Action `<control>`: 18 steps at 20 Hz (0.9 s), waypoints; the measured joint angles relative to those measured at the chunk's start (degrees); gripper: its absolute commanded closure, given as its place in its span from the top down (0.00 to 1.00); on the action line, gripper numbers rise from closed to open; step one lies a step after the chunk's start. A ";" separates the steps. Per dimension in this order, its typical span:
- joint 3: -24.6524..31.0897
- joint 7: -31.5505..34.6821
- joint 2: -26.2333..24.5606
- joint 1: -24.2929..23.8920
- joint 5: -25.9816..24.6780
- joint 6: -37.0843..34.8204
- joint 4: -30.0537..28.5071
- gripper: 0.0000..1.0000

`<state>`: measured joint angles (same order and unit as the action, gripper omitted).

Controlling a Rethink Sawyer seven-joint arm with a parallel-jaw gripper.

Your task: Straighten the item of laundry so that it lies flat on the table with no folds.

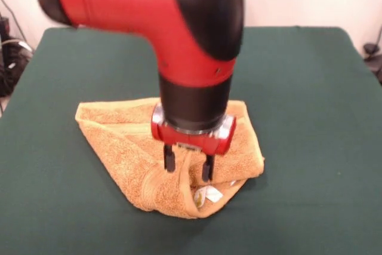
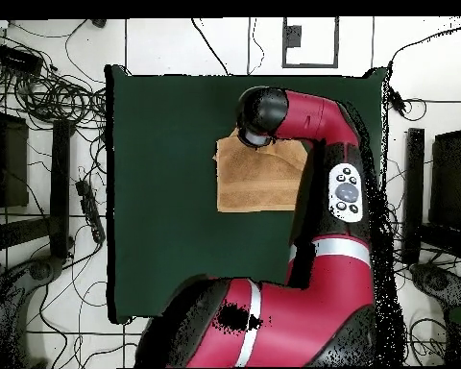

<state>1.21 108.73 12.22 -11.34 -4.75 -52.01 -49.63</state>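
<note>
The orange-tan towel point(image 1: 125, 147) lies folded and bunched near the middle of the dark green table point(image 1: 310, 88). Its layers are doubled over, and a white label point(image 1: 209, 194) shows at the near edge. My gripper point(image 1: 188, 164) points straight down over the towel's near part. It is open, with one black finger on each side of a raised fold, the tips at the cloth. In the overhead view the towel point(image 2: 258, 181) shows as a rough rectangle on the table point(image 2: 157, 192). The arm's black wrist point(image 2: 261, 113) covers the towel's far corner and hides the gripper.
The red arm point(image 2: 321, 240) reaches from the table's base side along the towel's right edge in the overhead view. Cables point(image 2: 52, 91) and dark equipment point(image 2: 412, 192) lie on the floor around the table. Wide green table surface surrounds the towel.
</note>
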 measured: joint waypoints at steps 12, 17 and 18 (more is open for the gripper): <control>-1.85 0.00 9.99 1.70 -2.20 -16.03 0.15 1.00; -1.91 0.00 11.07 1.29 -2.90 -14.44 0.15 1.00; -1.90 0.00 11.06 1.21 -2.89 -14.09 0.08 1.00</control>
<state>-0.69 108.73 23.28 -10.13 -7.64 -66.10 -49.54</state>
